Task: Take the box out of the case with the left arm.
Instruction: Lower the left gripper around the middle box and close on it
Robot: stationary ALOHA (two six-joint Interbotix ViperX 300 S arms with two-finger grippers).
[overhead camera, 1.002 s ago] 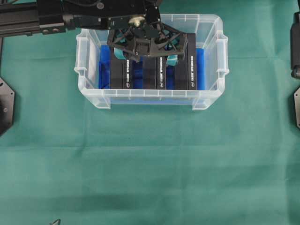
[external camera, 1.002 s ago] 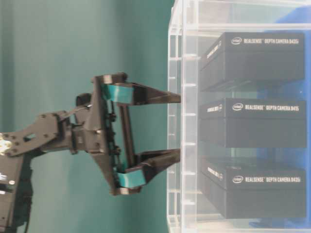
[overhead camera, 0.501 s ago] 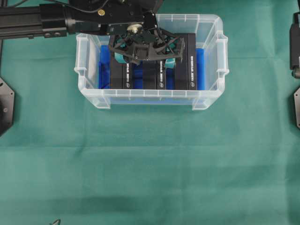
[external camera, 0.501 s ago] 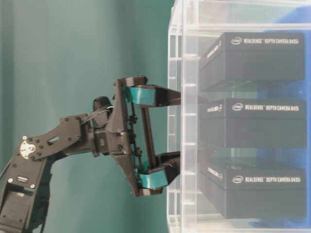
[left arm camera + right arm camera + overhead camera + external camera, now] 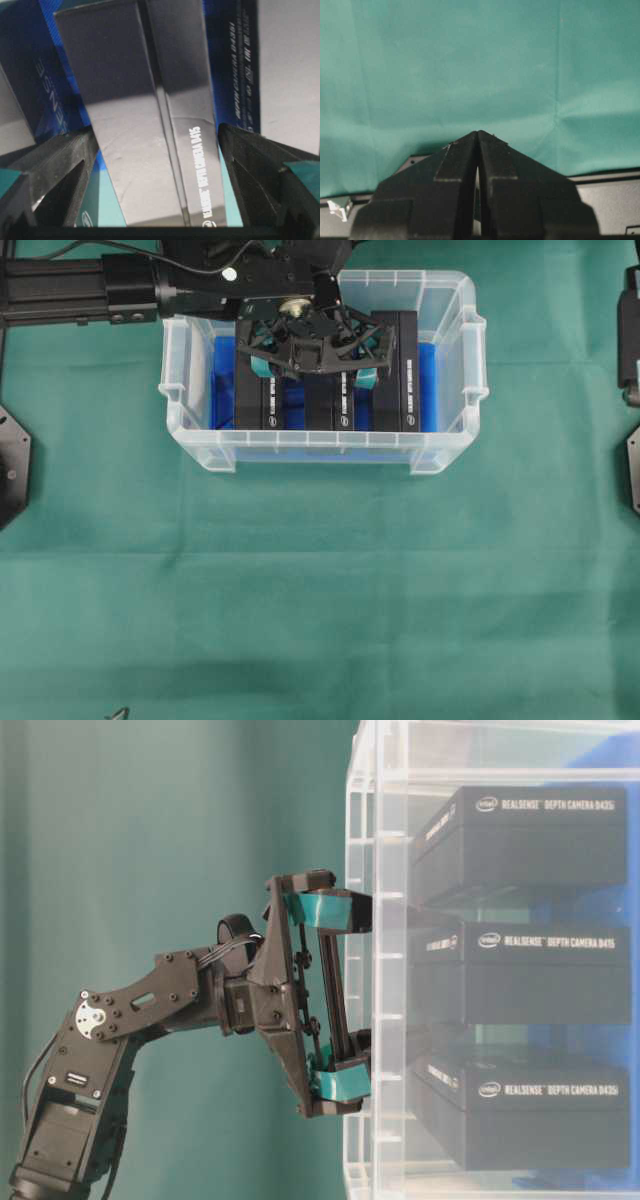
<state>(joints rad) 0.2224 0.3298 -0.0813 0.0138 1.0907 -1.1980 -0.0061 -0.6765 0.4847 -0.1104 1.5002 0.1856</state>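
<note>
The middle box (image 5: pixel 322 390), a black carton standing on edge, is seen in the upper centre of the overhead view, inside the case (image 5: pixel 325 450), with a like box at its left (image 5: pixel 250 395) and another at its right (image 5: pixel 400 380). All three rest on the blue sheet (image 5: pixel 224 380) lining the bottom. In the left wrist view the middle box fills the centre of the frame, its white lettering running along one long edge.

The left gripper (image 5: pixel 312 365) is lowered over that box with its fingers spread wide; in the left wrist view one dark finger (image 5: pixel 60 170) is seen at the lower left and the other at the lower right, each in the gap beside the box, and no contact with the box can be made out. Nothing is held. The box is judged not yet grasped, so the task is at its approach stage.

The gaps between the boxes are narrow. A finger could be set down on a neighbouring box, or a neighbour could be pinched together with the target. If the grip is taken too shallow, the smooth carton could slip during lifting, or the light case could be dragged across the green cloth (image 5: pixel 320 590).

The right gripper (image 5: pixel 477 145) is pressed together over bare cloth, well apart from the case.
</note>
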